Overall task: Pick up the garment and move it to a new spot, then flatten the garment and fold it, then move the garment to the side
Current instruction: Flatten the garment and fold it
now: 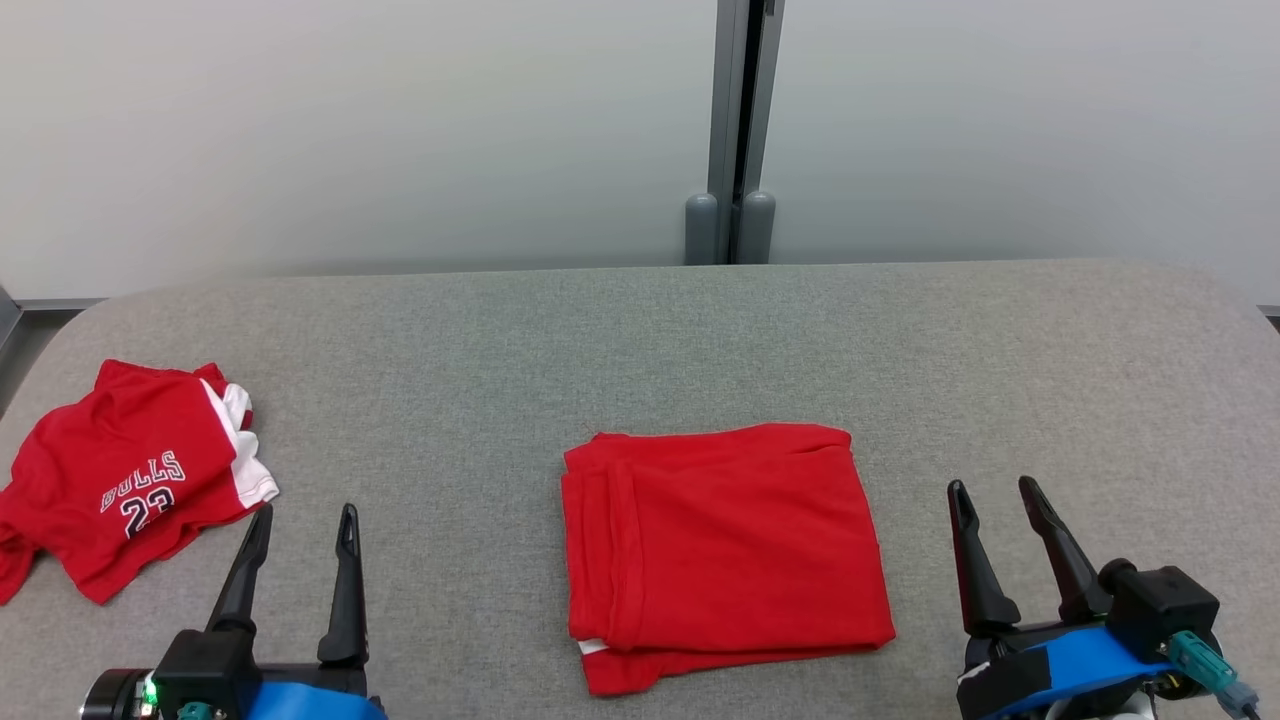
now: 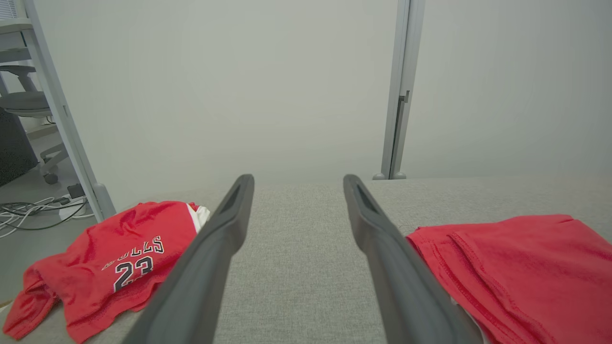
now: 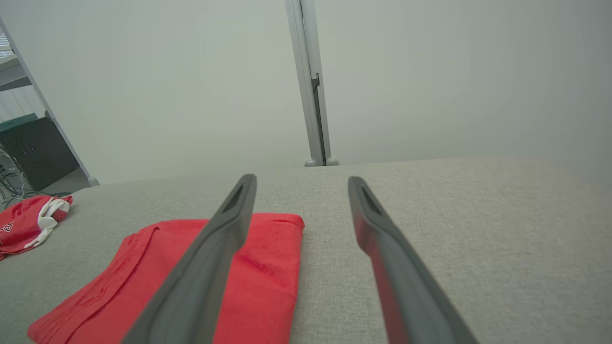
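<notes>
My left tool [image 1: 306,512] is spread wide with nothing in it, low at the near edge and pointing away from me. My right tool [image 1: 993,487] mirrors it on the other side, also spread and empty. I take this for a parked pose: both sit clear of the cloth, so neither snags a layer or blocks my look at it.

Between them, somewhat nearer the right tool, lies the garment [image 1: 720,550]. It is plain red and folded into a tidy, roughly square stack on the near middle of the tabletop [image 1: 640,330]. Its layered hems run down its left side, and a sliver of white peeks out at the near left corner. Neither tool touches it.

To my eye the fold is done and only the shift to the side is left. The central spot makes sense, since both arms reach it equally for folding. For the move I would pinch the thick hemmed edge so the stack travels as one. Catching a single layer would likely pull the fold open.

Further out, at the tabletop's far left, a red jersey [image 1: 130,480] with white trim and the number 23 sits loosely bunched, well apart from the garment. I would guess that is the set-aside area.

Nothing here serves as a container; both pieces lie directly on the grey fabric. Beyond the far edge stands a pale wall with a grey post [image 1: 738,130].
</notes>
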Motion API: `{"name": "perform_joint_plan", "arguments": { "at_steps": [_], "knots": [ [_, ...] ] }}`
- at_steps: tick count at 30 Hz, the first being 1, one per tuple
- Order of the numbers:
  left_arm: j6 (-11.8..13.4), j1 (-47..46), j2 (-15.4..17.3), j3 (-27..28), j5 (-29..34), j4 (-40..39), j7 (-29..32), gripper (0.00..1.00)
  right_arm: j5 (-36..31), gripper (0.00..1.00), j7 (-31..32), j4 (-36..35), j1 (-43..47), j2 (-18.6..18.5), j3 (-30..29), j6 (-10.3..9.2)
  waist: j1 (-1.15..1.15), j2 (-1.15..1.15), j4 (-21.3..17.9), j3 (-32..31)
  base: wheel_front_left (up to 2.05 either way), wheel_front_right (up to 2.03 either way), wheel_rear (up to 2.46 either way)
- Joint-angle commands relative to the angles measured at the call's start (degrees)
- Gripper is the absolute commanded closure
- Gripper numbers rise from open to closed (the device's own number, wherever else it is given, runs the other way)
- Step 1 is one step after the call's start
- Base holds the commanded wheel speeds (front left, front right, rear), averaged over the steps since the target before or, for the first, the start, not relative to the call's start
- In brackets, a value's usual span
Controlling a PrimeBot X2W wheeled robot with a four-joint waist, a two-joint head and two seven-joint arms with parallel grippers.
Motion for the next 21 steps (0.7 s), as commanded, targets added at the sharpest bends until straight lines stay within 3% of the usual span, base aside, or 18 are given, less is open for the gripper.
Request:
{"name": "perform_joint_plan", "arguments": {
  "at_steps": [1,21],
  "knots": [
    [-0.02,0.72,-0.14,0.51,0.58,-0.15,-0.16,0.0,-0.37,0.0,-0.2,-0.73,0.6,-0.13,0.05,0.01,0.01,0.01,-0.05,-0.23,0.0,0.0,0.0],
    [0.45,2.23,-1.26,1.69,3.33,1.04,-0.16,0.0,-1.34,0.0,-0.19,-1.83,2.45,-0.13,0.05,0.01,0.01,0.01,0.3,-1.03,0.0,0.0,0.0]
  ]
}}
